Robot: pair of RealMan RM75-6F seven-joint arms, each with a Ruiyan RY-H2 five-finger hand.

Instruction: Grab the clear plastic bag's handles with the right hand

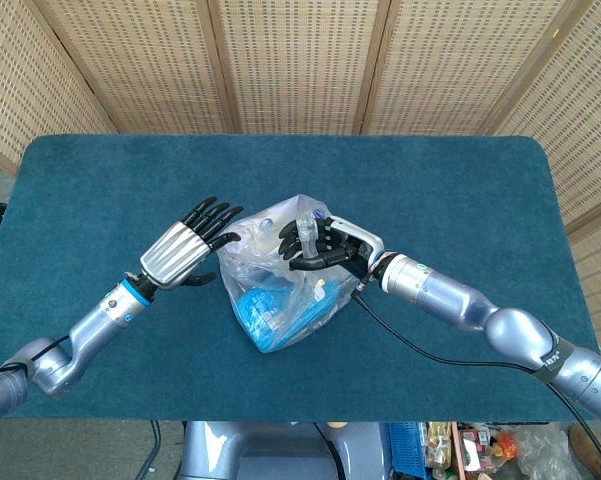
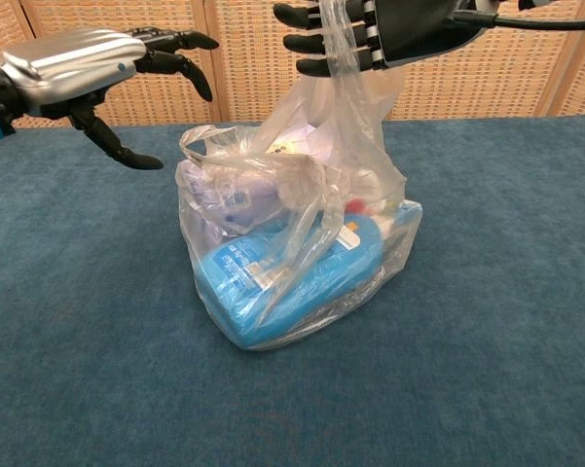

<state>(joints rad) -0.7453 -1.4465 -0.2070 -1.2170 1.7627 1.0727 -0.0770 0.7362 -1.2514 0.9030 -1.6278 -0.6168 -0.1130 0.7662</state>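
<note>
Chest view shows my right hand (image 2: 370, 34) at the top centre of the frame with one handle (image 2: 343, 68) of the clear plastic bag (image 2: 302, 243) looped over its fingers and drawn up taut. The other handle (image 2: 224, 146) droops in a loose loop at the bag's upper left, so I judge the grab half done: that second loop has yet to be gathered. The bag sits mid-frame on the blue table (image 1: 100, 180) in the head view, a blue bottle (image 2: 292, 277) lying inside it. My left hand (image 1: 185, 245) hovers just left of the bag, fingers spread wide, holding nothing.
</note>
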